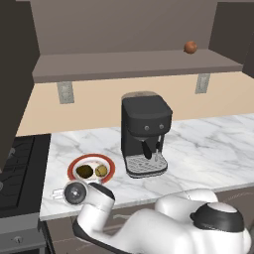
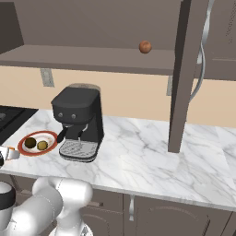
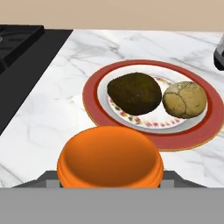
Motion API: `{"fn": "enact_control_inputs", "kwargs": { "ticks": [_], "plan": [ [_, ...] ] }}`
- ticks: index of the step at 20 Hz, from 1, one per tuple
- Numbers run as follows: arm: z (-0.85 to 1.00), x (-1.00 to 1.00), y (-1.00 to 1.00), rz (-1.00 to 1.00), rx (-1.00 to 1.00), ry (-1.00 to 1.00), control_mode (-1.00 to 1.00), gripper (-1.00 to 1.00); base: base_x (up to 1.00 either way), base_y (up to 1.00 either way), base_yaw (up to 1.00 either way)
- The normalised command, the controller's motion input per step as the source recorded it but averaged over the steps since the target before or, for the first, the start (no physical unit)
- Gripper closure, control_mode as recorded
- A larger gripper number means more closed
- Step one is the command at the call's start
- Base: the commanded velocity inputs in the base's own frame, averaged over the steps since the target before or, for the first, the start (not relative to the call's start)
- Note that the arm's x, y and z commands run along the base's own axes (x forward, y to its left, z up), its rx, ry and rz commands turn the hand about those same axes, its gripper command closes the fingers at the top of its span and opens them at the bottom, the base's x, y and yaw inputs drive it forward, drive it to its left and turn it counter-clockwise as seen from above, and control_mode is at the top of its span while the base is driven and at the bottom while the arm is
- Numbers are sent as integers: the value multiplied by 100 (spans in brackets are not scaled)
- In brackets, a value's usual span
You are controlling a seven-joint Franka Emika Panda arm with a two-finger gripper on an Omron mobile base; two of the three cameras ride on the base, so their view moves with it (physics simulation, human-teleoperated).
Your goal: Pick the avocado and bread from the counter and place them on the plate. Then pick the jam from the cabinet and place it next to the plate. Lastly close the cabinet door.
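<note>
Two dark-brown cabinet (image 2: pixel 189 73) doors stand open above the white, grey-veined marble surface (image 1: pixel 208 149), and we see a reddish-brown ball (image 1: pixel 190 47) resting on the cabinet's shelf. On the surface stands a boxy black coffee machine (image 1: pixel 145 134) with a ribbed silver drip tray. Just to its left lies the round plate (image 3: pixel 98 83), with a broad matte red rim and a cream speckled centre. On the plate sit the avocado (image 3: pixel 134 93), a rough dark brown-green oval, and the bread (image 3: pixel 184 99), a cracked tan-yellow lump; the two look to be touching, side by side. Nearest the camera in the hand view, the gripper (image 3: pixel 109 183) is clamped on the jam (image 3: pixel 110 160), a smooth orange jar seen from its rounded top, held at the plate's near edge; whether the jar touches the surface we cannot tell.
</note>
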Motion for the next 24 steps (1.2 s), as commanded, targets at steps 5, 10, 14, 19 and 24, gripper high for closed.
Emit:
{"fn": "enact_control_inputs", "kwargs": {
  "ticks": [5,10,14,19,24],
  "plan": [
    [-14,4,6,0,0,-1,-100,100,0,0,0],
    [-14,8,6,0,0,0,-100,100,0,0,0],
    [-14,9,7,0,0,0,-100,100,0,0,0],
    [-16,8,9,0,0,0,-100,100,0,0,0],
    [-15,12,12,0,0,0,-100,100,0,0,0]
  ]
}}
